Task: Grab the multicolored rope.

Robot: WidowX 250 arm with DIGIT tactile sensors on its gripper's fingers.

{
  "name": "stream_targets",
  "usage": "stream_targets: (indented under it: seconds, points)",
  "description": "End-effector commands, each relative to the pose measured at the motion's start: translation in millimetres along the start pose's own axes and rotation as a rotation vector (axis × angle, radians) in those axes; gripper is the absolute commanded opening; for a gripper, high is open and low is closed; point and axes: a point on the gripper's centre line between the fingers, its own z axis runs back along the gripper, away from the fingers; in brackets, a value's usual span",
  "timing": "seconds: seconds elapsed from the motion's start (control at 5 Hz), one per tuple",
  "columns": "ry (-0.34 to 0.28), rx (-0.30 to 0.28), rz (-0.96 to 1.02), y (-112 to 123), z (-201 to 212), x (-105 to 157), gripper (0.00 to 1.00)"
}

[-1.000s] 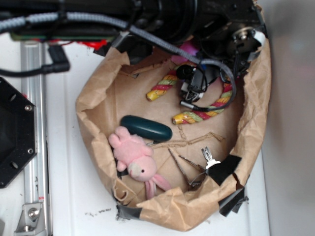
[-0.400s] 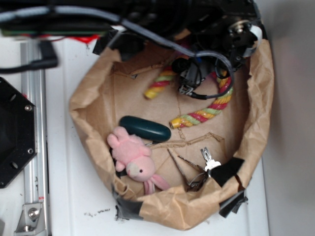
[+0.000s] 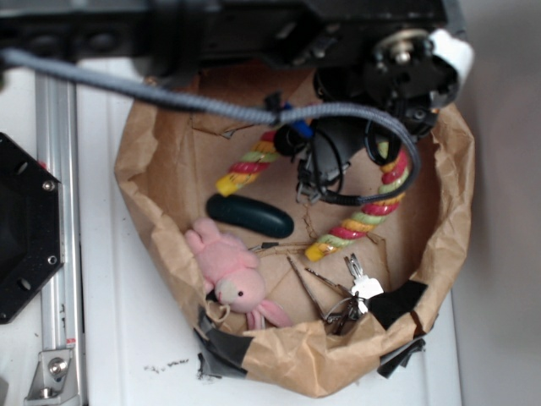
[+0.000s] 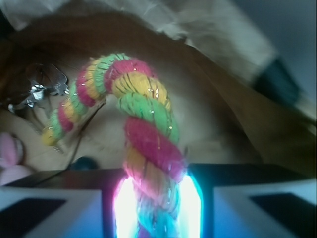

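No readable writing anywhere. The crumpled paper bag (image 3: 439,194) rings everything. The multicolored rope (image 4: 143,124) (fat twisted red, yellow and green strands, slightly sparkly) arches out from the gripper (image 4: 157,203), which is clamped on it, one end dangling toward the keys (image 3: 359,288). Below the gripper sit the pink bunny (image 3: 228,271) and the dark green oblong (image 3: 249,216).

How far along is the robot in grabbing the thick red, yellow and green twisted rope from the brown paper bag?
Looks done: the gripper is shut on the thick red, yellow and green twisted rope, which runs between its fingers in the wrist view. In hand: the rope's yellow ends hang over the crumpled brown paper bag, one near the dark green oblong object. Left: whether the rope is fully clear of the bag floor is hard to tell.
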Motion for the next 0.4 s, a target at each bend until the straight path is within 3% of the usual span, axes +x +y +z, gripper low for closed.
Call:
stream_targets:
  seconds: [0.0,0.2]
  points:
    - [-0.05,0.049,0.247,-20.1,50.5,6.5,0.0]
    - [-0.088,0.058,0.34,-21.8,50.0,8.0,0.0]
